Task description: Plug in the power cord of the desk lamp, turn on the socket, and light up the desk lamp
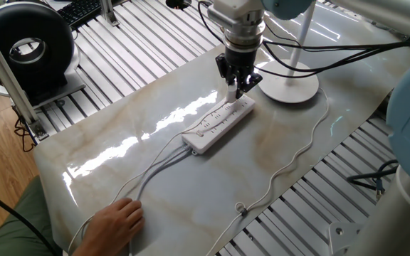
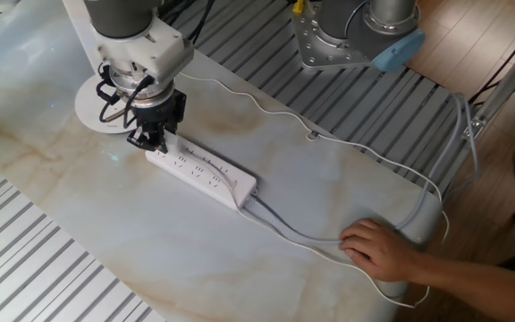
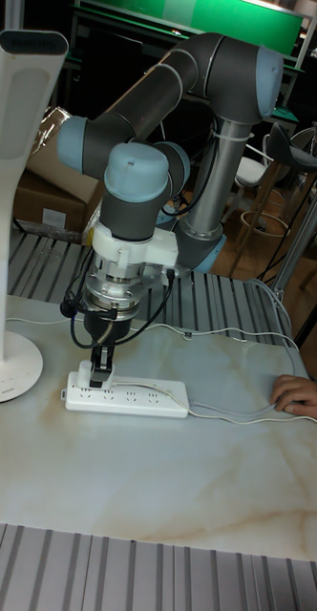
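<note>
The socket [image 1: 212, 128] is a long white strip lying slantwise on the marble tabletop, with its grey cable running toward the near corner. My gripper [image 1: 235, 91] points straight down over the strip's far end, beside the desk lamp's round base [image 1: 294, 89]. Its fingers look shut on a small white piece that seems to be the plug of the power cord [image 1: 305, 146], held right at the strip's last outlets. In the other fixed view the thin cord lies along the top of the socket [image 2: 208, 179] up to the gripper [image 2: 150, 140]. The tall fixed view has the gripper [image 3: 99, 370] touching the strip's left end.
A person's hand [image 2: 378, 250] rests on the cables at the table's near corner. The lamp's tall white pole [image 3: 15, 191] rises close to my arm. A black round fan [image 1: 30, 46] stands off the table, and slotted aluminium rails surround the marble sheet.
</note>
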Robot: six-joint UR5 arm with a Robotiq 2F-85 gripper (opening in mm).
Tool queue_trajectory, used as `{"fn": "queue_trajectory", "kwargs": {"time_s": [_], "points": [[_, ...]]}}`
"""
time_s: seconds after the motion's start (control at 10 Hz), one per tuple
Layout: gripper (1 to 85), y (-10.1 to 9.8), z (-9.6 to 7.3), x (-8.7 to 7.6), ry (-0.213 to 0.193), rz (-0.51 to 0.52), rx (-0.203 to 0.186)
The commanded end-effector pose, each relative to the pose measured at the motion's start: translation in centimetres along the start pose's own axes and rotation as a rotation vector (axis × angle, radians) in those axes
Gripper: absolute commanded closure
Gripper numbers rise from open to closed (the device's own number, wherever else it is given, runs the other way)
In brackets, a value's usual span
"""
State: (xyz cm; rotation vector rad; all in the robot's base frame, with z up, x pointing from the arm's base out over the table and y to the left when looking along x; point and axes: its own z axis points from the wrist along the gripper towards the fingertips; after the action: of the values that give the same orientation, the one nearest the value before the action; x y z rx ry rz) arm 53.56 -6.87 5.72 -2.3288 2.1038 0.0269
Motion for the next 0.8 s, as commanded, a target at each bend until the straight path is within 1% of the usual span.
{"fn": "queue_trajectory", "kwargs": {"time_s": [0.0,0.2,0.7], "points": [[84.7,0.06,-0.12,0.11,-0.009,-0.024,0.005],[84.7,0.22,-0.17,0.4,-0.003,-0.039,0.001],[84.7,-0.04,0.0,0.07,-0.015,-0.068,0.014]]}}
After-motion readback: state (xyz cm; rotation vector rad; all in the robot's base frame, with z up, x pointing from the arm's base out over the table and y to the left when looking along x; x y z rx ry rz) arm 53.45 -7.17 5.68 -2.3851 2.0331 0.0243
